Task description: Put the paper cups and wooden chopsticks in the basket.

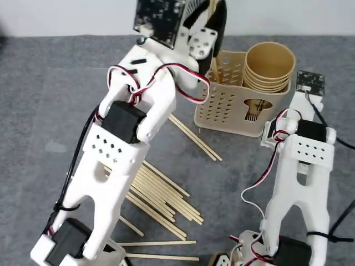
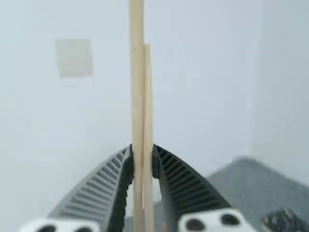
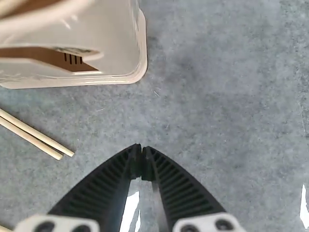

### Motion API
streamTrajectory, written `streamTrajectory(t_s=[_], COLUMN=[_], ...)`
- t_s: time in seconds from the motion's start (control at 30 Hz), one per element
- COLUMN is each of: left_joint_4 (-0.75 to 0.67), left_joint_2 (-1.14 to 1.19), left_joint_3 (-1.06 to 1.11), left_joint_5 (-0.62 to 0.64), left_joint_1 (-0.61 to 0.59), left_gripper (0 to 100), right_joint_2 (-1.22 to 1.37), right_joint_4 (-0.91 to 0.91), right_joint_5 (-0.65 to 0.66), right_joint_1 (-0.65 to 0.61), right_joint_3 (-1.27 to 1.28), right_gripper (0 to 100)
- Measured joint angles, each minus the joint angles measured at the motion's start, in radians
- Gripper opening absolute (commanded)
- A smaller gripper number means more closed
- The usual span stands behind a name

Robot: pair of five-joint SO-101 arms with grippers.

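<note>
Two wooden chopsticks (image 2: 136,72) stand pinched side by side in my left tool (image 2: 142,153). I hold them above the counter at the end of the basket (image 1: 224,108) away from the paper cups (image 1: 270,66), which sit stacked inside its other end. More chopsticks lie on the grey counter (image 1: 50,100), a pair (image 1: 194,138) just beside the basket and a loose heap (image 1: 163,197) under my left arm (image 1: 127,138). My right tool (image 3: 141,153) is pressed together on nothing, low over the counter near the basket's corner.
</note>
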Motion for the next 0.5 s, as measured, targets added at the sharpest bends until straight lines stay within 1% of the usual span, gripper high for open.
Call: streamTrajectory(t_s=[0.1,0.3,0.43,0.5], left_joint_4=[-0.08,-0.189,-0.216,-0.216], left_joint_2=[0.072,0.256,0.33,0.354], left_joint_3=[0.0,0.0,0.0,0.0], left_joint_5=[0.003,0.006,0.006,0.006], left_joint_1=[0.0,0.0,0.0,0.0], left_gripper=[1,1,2,5], right_joint_2=[0.0,0.0,0.0,0.0], right_joint_4=[0.0,0.0,0.0,0.0], right_joint_5=[0.0,0.0,0.0,0.0], right_joint_1=[0.0,0.0,0.0,0.0], right_joint_3=[0.0,0.0,0.0,0.0], right_gripper=[0.9,0.9,0.9,0.9])
